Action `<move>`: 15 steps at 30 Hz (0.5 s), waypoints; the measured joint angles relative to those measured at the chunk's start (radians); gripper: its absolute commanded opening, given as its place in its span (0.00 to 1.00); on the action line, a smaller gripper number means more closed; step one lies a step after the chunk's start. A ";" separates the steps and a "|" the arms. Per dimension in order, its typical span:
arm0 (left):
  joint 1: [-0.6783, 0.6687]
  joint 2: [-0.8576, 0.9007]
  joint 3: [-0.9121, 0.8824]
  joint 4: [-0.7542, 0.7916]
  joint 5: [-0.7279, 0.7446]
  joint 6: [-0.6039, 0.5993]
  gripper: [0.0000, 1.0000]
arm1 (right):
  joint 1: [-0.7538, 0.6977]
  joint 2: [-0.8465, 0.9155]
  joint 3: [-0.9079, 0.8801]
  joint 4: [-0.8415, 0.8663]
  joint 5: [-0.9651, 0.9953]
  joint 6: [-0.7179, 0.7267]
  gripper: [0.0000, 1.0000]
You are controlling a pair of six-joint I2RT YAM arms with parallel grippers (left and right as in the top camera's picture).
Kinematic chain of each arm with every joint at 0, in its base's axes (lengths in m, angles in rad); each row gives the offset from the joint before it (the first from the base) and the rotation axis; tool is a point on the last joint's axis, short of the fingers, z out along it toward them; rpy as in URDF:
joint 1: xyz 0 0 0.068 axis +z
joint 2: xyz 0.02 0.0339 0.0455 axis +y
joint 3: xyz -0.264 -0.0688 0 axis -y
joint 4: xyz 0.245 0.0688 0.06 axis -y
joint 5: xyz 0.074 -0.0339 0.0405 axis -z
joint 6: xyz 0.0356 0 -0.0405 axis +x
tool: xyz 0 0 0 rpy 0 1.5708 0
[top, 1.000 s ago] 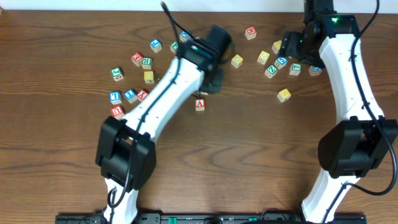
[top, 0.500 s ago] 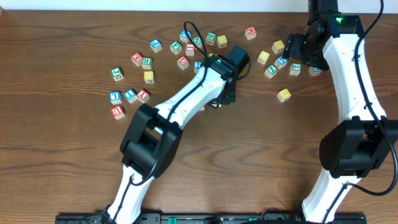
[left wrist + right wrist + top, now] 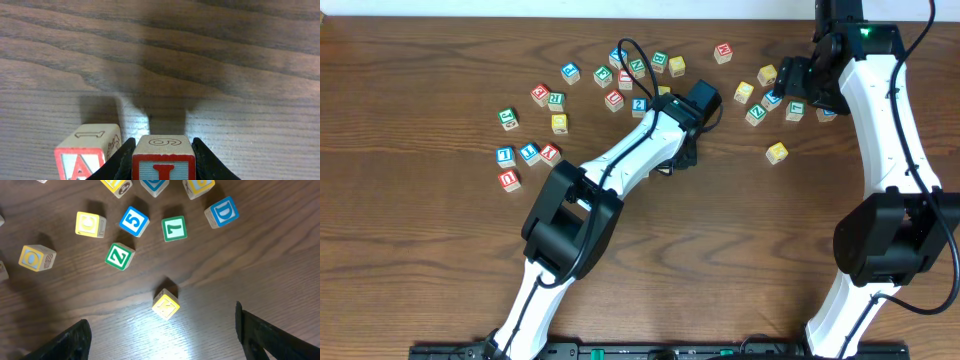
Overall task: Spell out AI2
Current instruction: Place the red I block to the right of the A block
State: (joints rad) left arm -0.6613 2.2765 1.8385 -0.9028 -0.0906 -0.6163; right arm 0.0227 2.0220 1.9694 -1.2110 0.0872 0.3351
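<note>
My left gripper (image 3: 163, 152) is shut on a red-bordered I block (image 3: 163, 162) with a 6 on its side face, held low at the table. The A block (image 3: 85, 155) stands just left of it, with one black finger between the two. In the overhead view the left gripper (image 3: 682, 152) is mid-table and the arm hides both blocks. My right gripper (image 3: 162, 340) is open and empty, high above a yellow block (image 3: 166, 305); it also shows in the overhead view (image 3: 798, 80). I cannot pick out a 2 block.
Loose letter blocks lie in clusters: top middle (image 3: 630, 70), left (image 3: 525, 153) and right (image 3: 770, 95), with a lone yellow block (image 3: 776, 152). The right wrist view shows a green Z (image 3: 120, 256), a blue 5 (image 3: 134, 221), a green 7 (image 3: 174, 228) and a D (image 3: 221, 212).
My left gripper has moved right and toward the front, and the arm now covers the A block in the overhead view. The right arm has barely moved.
</note>
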 measured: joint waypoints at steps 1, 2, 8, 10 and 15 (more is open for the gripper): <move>0.000 0.004 0.000 0.002 -0.003 -0.003 0.32 | 0.000 0.000 0.000 -0.001 0.000 0.000 0.88; 0.000 0.009 0.000 0.003 -0.006 -0.006 0.32 | 0.000 0.000 0.000 -0.002 0.000 0.000 0.88; 0.000 0.027 0.000 0.003 -0.014 -0.013 0.32 | 0.000 0.000 0.000 -0.010 0.000 -0.001 0.88; 0.000 0.027 0.000 0.003 -0.018 -0.013 0.45 | 0.000 0.000 0.000 -0.012 0.000 -0.003 0.88; 0.000 0.027 0.000 0.003 -0.021 -0.016 0.49 | 0.000 0.000 0.000 -0.023 0.000 -0.003 0.89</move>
State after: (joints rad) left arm -0.6613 2.3039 1.8385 -0.9001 -0.1112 -0.6323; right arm 0.0227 2.0220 1.9694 -1.2339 0.0868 0.3317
